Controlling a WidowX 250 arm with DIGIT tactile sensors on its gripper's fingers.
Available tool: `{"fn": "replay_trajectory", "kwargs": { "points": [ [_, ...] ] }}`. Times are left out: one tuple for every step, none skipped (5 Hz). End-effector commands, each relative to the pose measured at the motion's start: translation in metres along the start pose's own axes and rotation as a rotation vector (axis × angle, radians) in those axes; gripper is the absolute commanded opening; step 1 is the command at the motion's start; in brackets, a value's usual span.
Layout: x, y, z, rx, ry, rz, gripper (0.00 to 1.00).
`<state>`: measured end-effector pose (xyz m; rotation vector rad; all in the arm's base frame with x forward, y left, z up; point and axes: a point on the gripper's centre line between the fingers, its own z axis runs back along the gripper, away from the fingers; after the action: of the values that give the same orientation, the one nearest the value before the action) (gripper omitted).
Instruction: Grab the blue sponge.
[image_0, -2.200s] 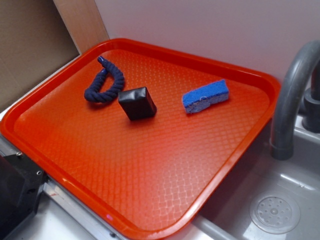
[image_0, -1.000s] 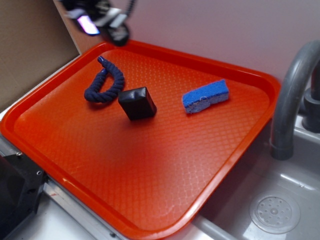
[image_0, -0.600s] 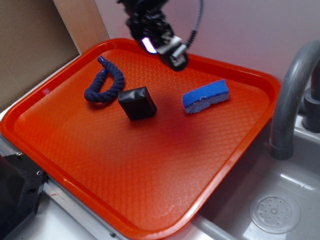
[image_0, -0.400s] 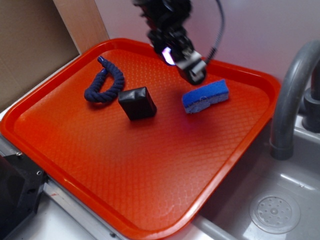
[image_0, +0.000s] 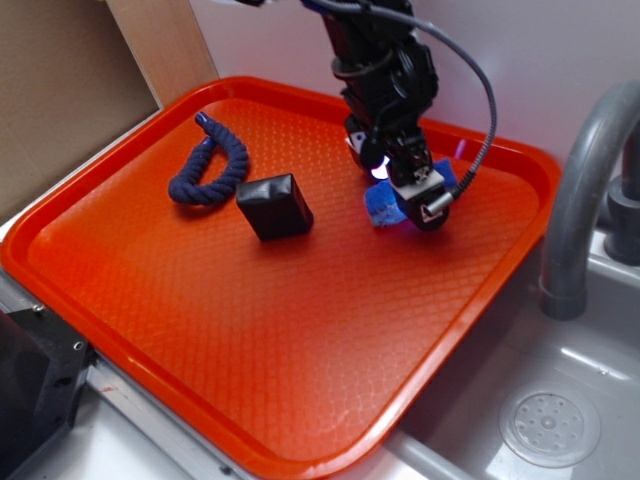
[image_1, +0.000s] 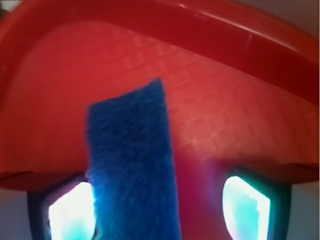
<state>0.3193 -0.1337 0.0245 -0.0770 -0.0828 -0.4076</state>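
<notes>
1. On the far right part of the orange tray sits the blue sponge, mostly covered by the robot arm in the outside view, so only a bit of its left end and a sliver at the right stick out.
2. The gripper is down right over the sponge, pointing at the tray. Its black fingers are spread, and in the wrist view you can see the two glowing pads wide apart at the bottom of the picture.
3. From the wrist camera the blue sponge runs as a long strip between those pads, way closer to the left one and about touching it, with a clear gap of red tray to the right one. Nothing is pinched as far as I can see.
4. A black box sits near the tray's middle, well left of the sponge and apart from it.
5. Further left, just beside the box, is a dark navy rope curled into a loop.
6. A grey tap rises at the right, over a grey sink with a round drain.
7. No brand, label or writing I can read anywhere.
8. The wrist picture is pretty blurry, so the sponge's texture is just fuzz.
</notes>
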Motion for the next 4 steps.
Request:
{"fn": "replay_trajectory", "kwargs": {
  "points": [
    [0.006,-0.016,0.009,0.062,-0.031,-0.032,0.0],
    [0.002,-0.021,0.013,0.072,-0.034,-0.028,0.0],
    [-0.005,-0.025,0.033,0.125,-0.031,-0.015,0.0],
    [-0.021,-0.019,0.077,0.14,-0.071,0.094,0.0]
  ]
}}
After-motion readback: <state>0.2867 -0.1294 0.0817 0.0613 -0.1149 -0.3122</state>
